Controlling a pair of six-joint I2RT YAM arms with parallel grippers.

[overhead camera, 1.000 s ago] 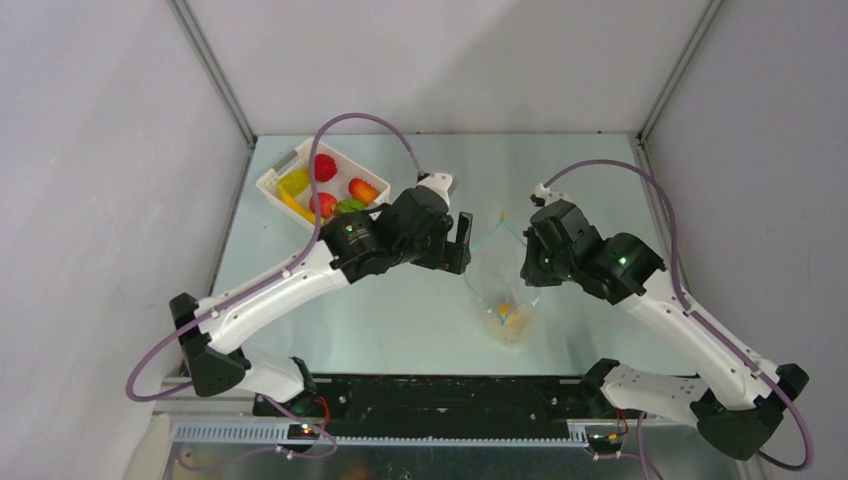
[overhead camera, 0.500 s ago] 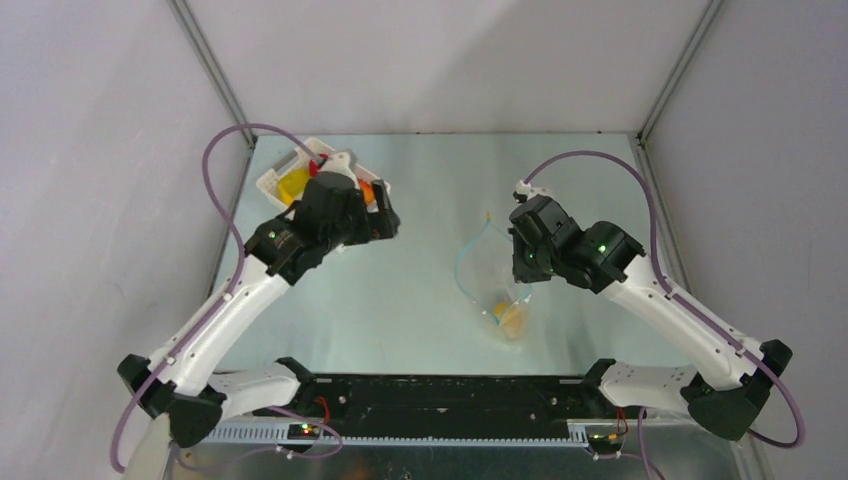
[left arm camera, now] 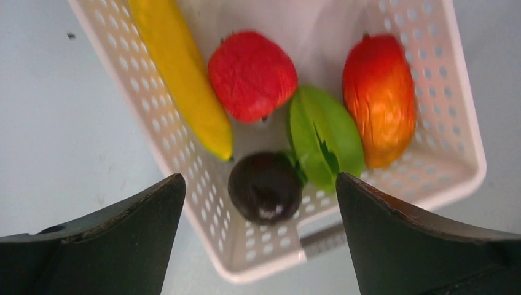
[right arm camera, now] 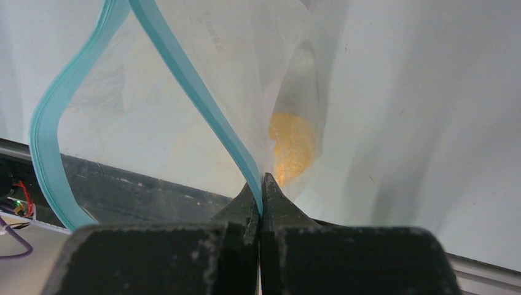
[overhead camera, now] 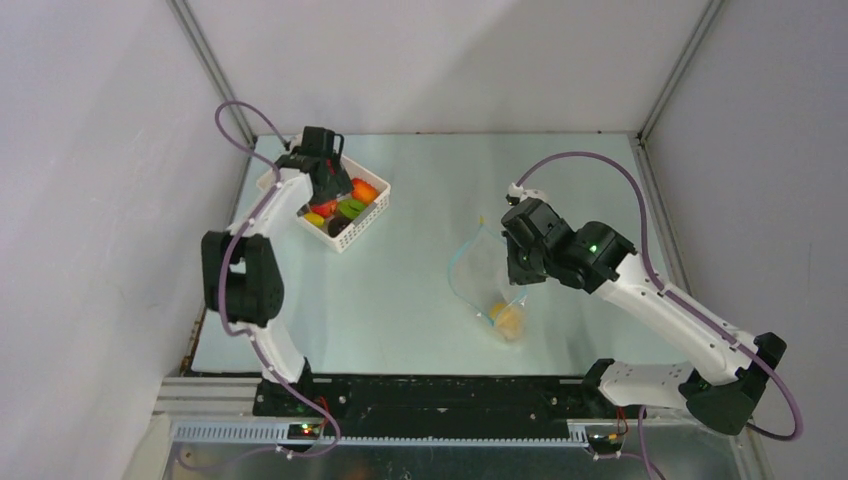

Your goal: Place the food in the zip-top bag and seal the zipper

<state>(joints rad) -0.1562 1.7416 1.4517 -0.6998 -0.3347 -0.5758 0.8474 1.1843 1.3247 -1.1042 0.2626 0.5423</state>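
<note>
Left tool point(left arm camera: 258, 183), spread apart, hangs over the white basket point(left arm camera: 467, 153). Beneath it lie one banana point(left arm camera: 181, 74), one red fruit point(left arm camera: 252, 74), one green piece point(left arm camera: 322, 138), one orange-red fruit point(left arm camera: 378, 98) and one dark purple piece point(left arm camera: 265, 189). Right tool point(right arm camera: 261, 184) pinches the zipper point(right arm camera: 184, 80) of the zip-top bag point(right arm camera: 246, 49); just beyond is one orange piece point(right arm camera: 292, 144), blurred.

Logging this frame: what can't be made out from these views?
- Food inside the zip-top bag: an orange-yellow lump, blurred by crinkled plastic in the right wrist view, tiny from above; kind unclear.
- White basket: far end cut off by the left wrist view's top edge, covered by the left arm from above.
</note>
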